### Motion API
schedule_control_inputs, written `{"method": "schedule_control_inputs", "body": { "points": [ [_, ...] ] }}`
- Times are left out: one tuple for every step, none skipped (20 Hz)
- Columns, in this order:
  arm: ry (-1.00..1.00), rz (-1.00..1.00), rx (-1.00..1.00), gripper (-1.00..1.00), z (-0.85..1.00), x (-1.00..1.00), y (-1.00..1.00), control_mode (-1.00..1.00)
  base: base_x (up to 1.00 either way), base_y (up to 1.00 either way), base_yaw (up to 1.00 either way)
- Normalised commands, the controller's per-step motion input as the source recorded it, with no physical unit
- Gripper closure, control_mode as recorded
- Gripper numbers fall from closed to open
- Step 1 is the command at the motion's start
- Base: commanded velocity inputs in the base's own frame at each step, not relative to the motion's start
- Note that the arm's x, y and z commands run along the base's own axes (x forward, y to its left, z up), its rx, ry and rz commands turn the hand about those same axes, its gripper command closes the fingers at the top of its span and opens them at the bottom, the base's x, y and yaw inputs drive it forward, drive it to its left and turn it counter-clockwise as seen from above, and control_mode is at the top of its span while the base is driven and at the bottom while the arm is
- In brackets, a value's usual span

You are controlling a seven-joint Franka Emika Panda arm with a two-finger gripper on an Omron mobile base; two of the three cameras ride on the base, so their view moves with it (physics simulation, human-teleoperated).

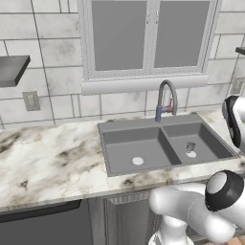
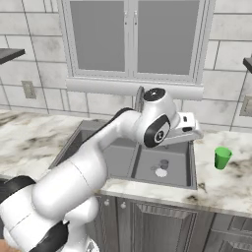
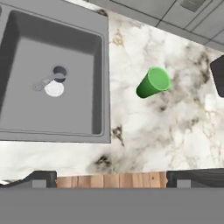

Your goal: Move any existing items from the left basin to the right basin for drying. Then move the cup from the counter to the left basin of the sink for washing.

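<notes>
Your arm rises from the lower left of the right base view, bends at a dark elbow joint and reaches up toward the frame's centre, where the hand's white body sits above the right basin (image 2: 167, 165) with its front end aimed toward the right edge of the picture. In the left base view you see the same arm as white links at the lower right and a dark-and-white joint at the right edge. The hand camera looks straight down: the two dark finger tips (image 3: 41, 178) stand at the bottom corners of that view, far apart, so the gripper (image 3: 111, 180) is spread wide with nothing between its jaws.

The cup (image 3: 153, 82) stands on the counter (image 3: 175, 131), just right of centre in the upper half of the hand view, above the gap between the finger tips and apart from them. In the right base view the cup sits at the right of the frame, upright on the counter, right of the sink (image 2: 192, 165) and lower than the hand's front end.

The right basin fills the upper left of the hand view, with a small grey cylinder (image 3: 59, 73) just beside its pale drain (image 3: 54, 89). In the left base view the left basin (image 1: 139, 148) holds its pale drain, and the faucet (image 1: 166, 98) arches behind the divider.
</notes>
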Motion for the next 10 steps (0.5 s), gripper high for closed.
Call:
{"method": "schedule_control_inputs", "body": {
  "points": [
    [0.12,-0.01,0.0,-1.0,-0.16,0.11,-0.49,-1.0,0.0,0.0,0.0],
    [0.15,-0.01,-0.02,-1.0,-0.21,0.2,-0.38,-1.0,0.0,0.0,0.0],
    [0.16,-0.02,-0.03,-1.0,-0.28,0.31,-0.31,-1.0,0.0,0.0,0.0],
    [0.14,-0.01,-0.03,-1.0,-0.29,0.31,-0.31,-1.0,0.0,0.0,0.0],
    [0.13,0.0,-0.04,-1.0,-0.32,0.3,-0.27,-1.0,0.0,0.0,0.0],
    [0.13,0.0,-0.06,-1.0,-0.36,0.36,-0.2,-1.0,0.0,0.0,0.0],
    [0.13,0.0,-0.07,-1.0,-0.36,0.42,-0.12,-1.0,0.0,0.0,0.0],
    [0.12,-0.03,-0.06,-1.0,-0.31,0.43,0.0,-1.0,0.0,0.0,0.0],
    [0.12,-0.06,-0.03,-1.0,-0.24,0.44,0.0,-1.0,0.0,0.0,0.0],
    [0.11,-0.07,-0.01,-1.0,-0.19,0.39,0.0,-1.0,0.0,0.0,0.0]
  ]
}}
